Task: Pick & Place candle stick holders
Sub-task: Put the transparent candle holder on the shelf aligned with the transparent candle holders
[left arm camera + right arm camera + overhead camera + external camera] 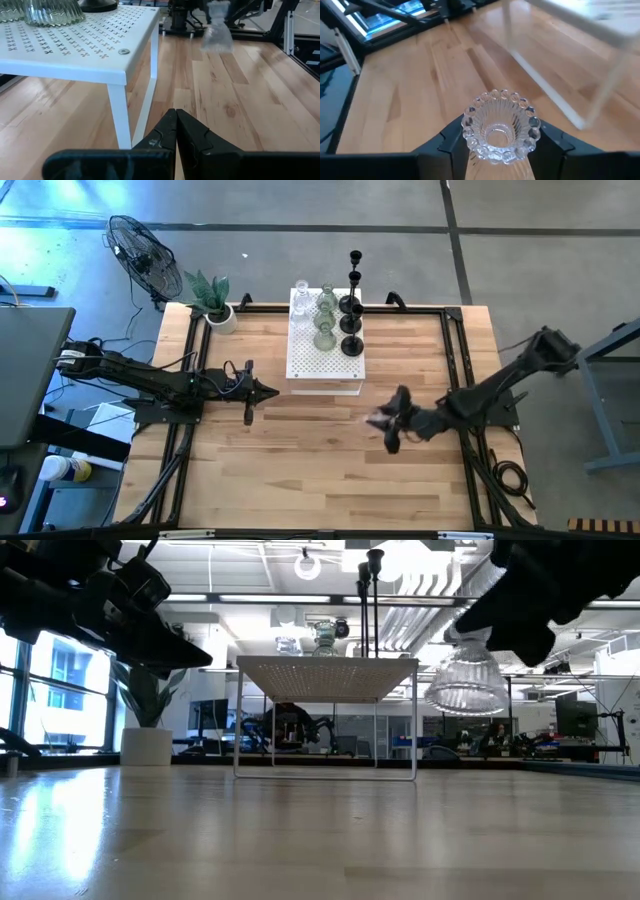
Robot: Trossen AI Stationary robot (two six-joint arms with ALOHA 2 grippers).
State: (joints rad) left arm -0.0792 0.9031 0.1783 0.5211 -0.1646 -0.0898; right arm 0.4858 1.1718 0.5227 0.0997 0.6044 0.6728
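glass holder (500, 127) held with its mouth toward the right wrist camera

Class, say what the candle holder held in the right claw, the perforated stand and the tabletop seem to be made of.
Held candle holder: probably clear glass, ribbed, beaded rim, see-through.
Perforated stand: likely white-painted metal; thin punched sheet, slim legs.
Tabletop: wood, light planks with visible grain.

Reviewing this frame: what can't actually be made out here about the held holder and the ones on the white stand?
- Clear glass holder in the right gripper: lower end hidden by the fingers in the right wrist view; blurred in the left wrist view.
- Holders on the white stand: too small to count surely in the high view; cut off by the edge in the left wrist view.
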